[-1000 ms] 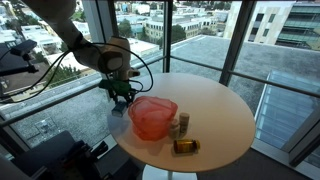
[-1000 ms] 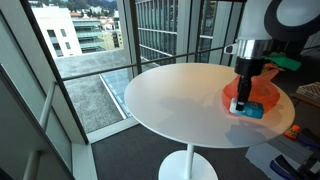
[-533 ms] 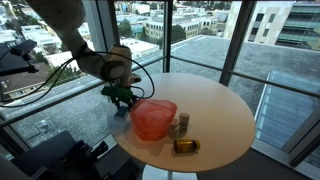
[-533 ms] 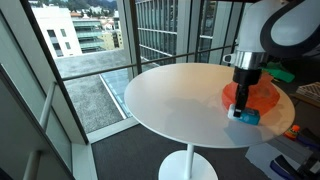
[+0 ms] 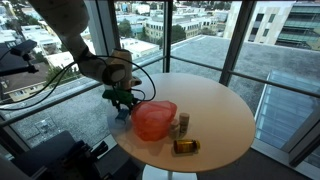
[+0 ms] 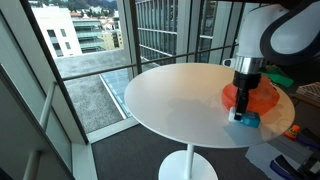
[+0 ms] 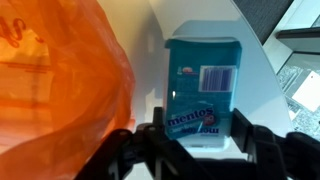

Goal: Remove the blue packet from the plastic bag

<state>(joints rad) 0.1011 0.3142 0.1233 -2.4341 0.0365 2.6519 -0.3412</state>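
Observation:
The blue Mentos packet (image 7: 205, 75) lies flat on the white table just outside the orange plastic bag (image 7: 60, 90). My gripper (image 7: 200, 135) has its two fingers against the packet's sides, shut on its near end. In both exterior views the gripper (image 5: 122, 98) (image 6: 243, 106) stands at the table's edge next to the bag (image 5: 153, 120) (image 6: 260, 96). The packet (image 5: 121, 110) (image 6: 246, 118) shows as a blue patch under the fingers.
The round white table (image 5: 225, 105) (image 6: 170, 100) stands by large windows. Two small upright items (image 5: 183, 123) and an amber item lying down (image 5: 185, 146) sit beside the bag. The gripper is close to the table's rim.
My gripper has moved down toward the table, and the blue packet is still beside the bag.

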